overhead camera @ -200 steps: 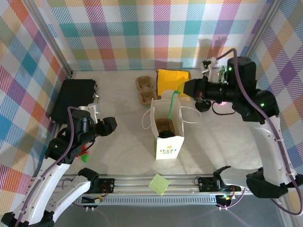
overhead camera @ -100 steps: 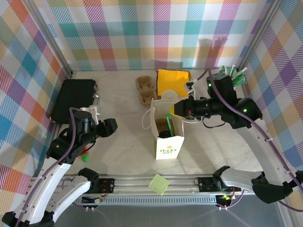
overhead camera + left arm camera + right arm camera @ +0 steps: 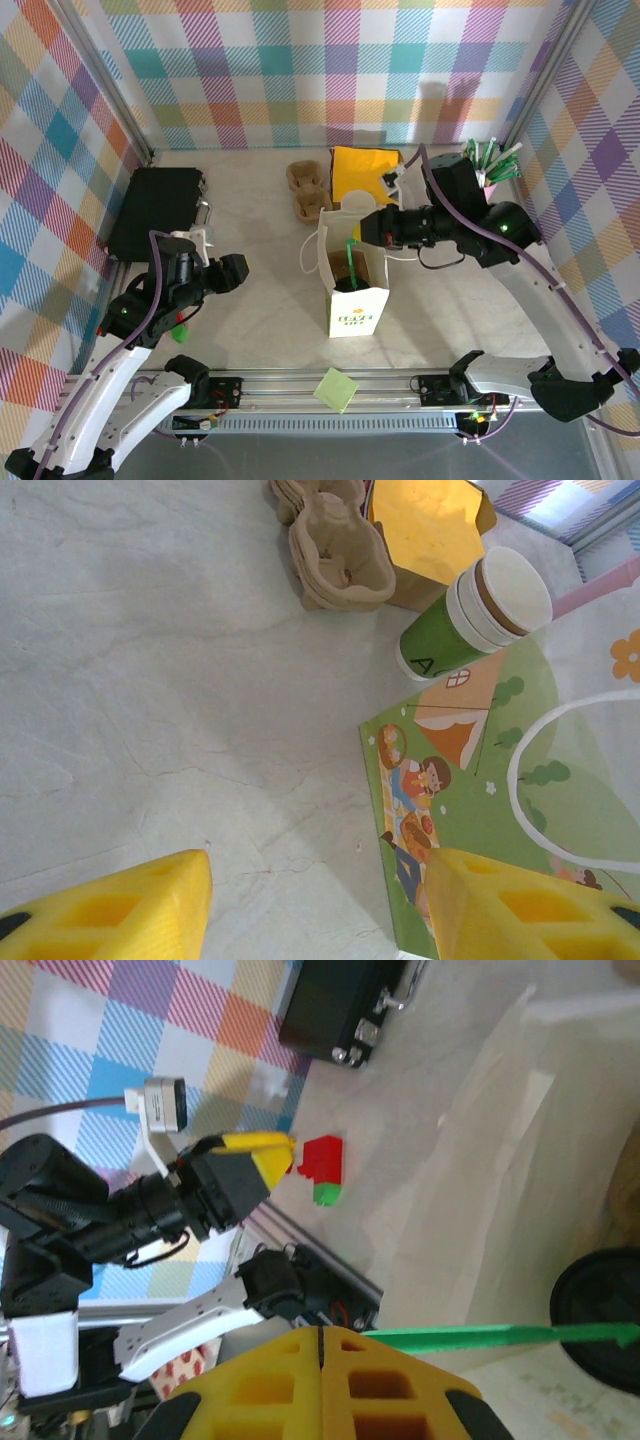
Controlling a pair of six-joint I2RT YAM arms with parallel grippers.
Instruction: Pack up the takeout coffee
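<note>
The table (image 3: 275, 300) is bare between the left gripper (image 3: 238, 270) and the paper bag (image 3: 357, 305). The right gripper (image 3: 366, 228) and a green stick (image 3: 470, 1337) block the bag's open top. Cup trays (image 3: 308, 190) and a yellow box (image 3: 362, 168) crowd behind it.

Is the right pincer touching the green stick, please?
Touching. In the right wrist view the right pincer is shut on the green stick, whose end meets its fingertips.

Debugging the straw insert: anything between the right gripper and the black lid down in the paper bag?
Nothing visible blocks it. The right gripper, shut on the green straw, is at the open mouth of the paper bag, and the straw runs unobstructed down to the black lid at the bottom; contact is unclear.
</note>
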